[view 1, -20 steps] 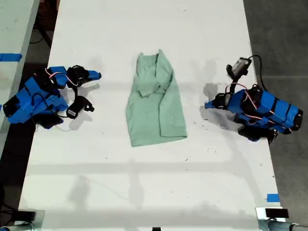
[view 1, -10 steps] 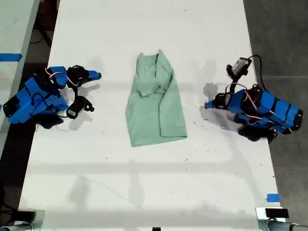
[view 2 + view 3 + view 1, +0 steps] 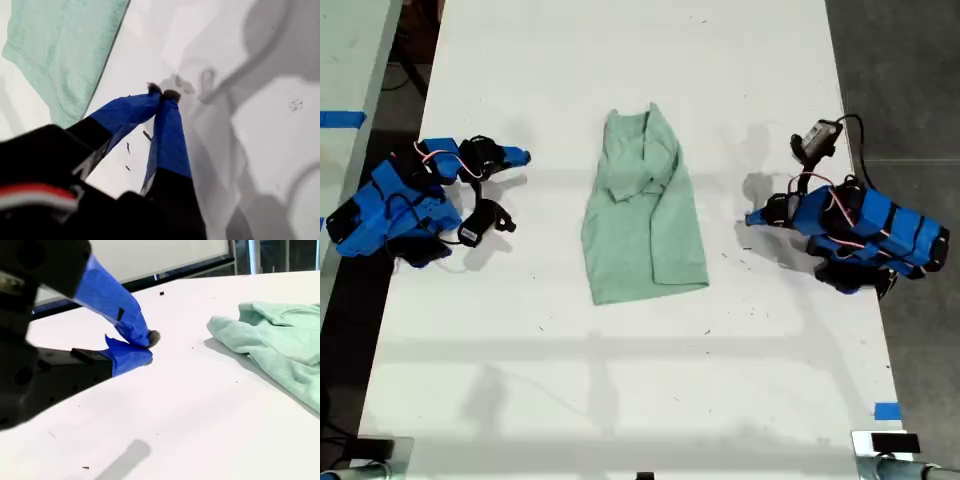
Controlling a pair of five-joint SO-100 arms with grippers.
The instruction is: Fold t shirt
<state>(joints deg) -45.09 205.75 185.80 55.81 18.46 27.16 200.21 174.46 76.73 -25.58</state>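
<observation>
On the white table (image 3: 620,400), midway between our two arms, the t shirt (image 3: 642,210) is lying folded into a narrow, wrinkled strip, with its wider hem toward the exterior view's bottom. We are keeping well clear of it on both sides. My first gripper (image 3: 163,93) is resting low over the bare tabletop with its blue fingers (image 3: 167,135) pressed together at the tips, holding nothing; one edge of the shirt is showing beyond it. My second gripper (image 3: 148,346) is sitting close to the table too, its fingertips (image 3: 131,320) meeting and empty, the crumpled end of the shirt lying well apart from it.
</observation>
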